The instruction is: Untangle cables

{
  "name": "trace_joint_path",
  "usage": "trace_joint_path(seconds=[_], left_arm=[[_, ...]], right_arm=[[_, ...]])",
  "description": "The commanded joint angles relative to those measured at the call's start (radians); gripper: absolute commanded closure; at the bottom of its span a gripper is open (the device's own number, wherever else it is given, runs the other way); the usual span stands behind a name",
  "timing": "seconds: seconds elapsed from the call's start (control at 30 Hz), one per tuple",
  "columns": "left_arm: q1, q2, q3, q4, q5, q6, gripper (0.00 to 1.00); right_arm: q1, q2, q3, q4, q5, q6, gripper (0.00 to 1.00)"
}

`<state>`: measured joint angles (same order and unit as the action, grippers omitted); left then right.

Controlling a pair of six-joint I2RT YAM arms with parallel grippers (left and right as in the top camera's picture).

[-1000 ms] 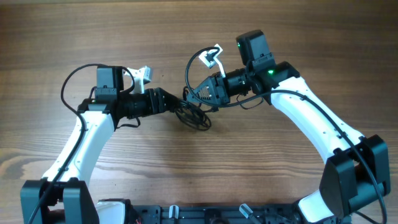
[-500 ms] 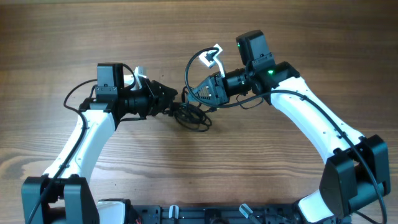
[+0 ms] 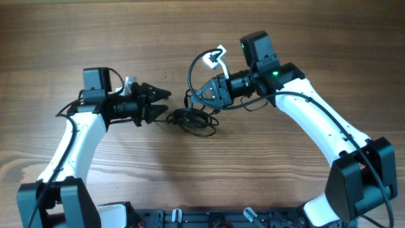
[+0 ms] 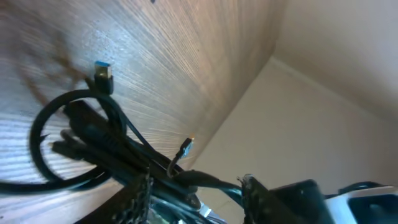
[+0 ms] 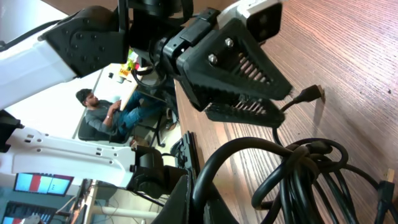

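Note:
The cables (image 3: 192, 120) are a knotted black clump hanging from my right gripper above the wood table between my two grippers. My right arm's own wire loops up past the gripper to its wrist camera (image 3: 218, 54). My right gripper (image 3: 199, 95) is shut on a cable strand (image 5: 219, 167) at the clump's upper right. My left gripper (image 3: 166, 103) is open, its fingertips just left of the clump. In the left wrist view the clump (image 4: 93, 134) lies ahead of the spread fingers (image 4: 199, 202), with a blue-tipped plug (image 4: 103, 74) and a small plug (image 4: 187, 147). The right wrist view shows the left gripper (image 5: 283, 107) above the cables.
The wooden table (image 3: 253, 171) runs all round the clump. The black frame of the arm bases (image 3: 202, 218) lies along the near edge. My own thicker arm wires (image 3: 69, 85) hang by each wrist.
My left arm has drawn back to the left, away from the clump, and its fingers have closed a little. The clump stretched slightly left. The right arm has not moved.

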<state>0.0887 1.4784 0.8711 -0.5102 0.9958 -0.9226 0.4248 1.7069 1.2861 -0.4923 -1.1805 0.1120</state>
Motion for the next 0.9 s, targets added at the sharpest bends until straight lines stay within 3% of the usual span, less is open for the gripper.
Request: trace_joint_path(seconds=[0.0, 0.27, 0.33, 0.5, 0.63, 0.67, 0.73, 0.87], left_arm=[[0.008, 0.003, 0.013, -0.067, 0.043, -0.009, 0.44], [-0.056, 0.003, 0.013, -0.116, 0.004, -0.063, 0.53], [-0.088, 0.010, 0.013, -0.115, -0.097, -0.100, 0.58], [-0.093, 0.013, 0.013, -0.085, -0.108, -0.141, 0.67], [-0.093, 0.013, 0.013, -0.085, -0.120, -0.140, 0.68], [-0.093, 0.013, 0.012, -0.086, -0.132, -0.140, 0.61], [-0.093, 0.014, 0.012, -0.086, -0.153, -0.140, 0.59], [-0.095, 0.026, 0.012, -0.086, -0.156, -0.140, 0.61]], right_arm=[[0.004, -0.011, 0.008, 0.005, -0.013, -0.004, 0.96], [0.004, -0.011, 0.008, 0.004, 0.003, -0.003, 0.96], [0.004, -0.011, 0.008, 0.004, 0.002, -0.003, 0.96], [0.004, -0.011, 0.008, 0.004, 0.003, -0.004, 0.96], [0.004, -0.011, 0.008, 0.000, 0.003, -0.004, 0.96], [0.004, -0.011, 0.008, 0.001, 0.003, -0.004, 0.96], [0.004, -0.011, 0.008, 0.000, 0.003, -0.004, 0.96], [0.004, -0.011, 0.008, 0.000, 0.003, -0.004, 0.96]])
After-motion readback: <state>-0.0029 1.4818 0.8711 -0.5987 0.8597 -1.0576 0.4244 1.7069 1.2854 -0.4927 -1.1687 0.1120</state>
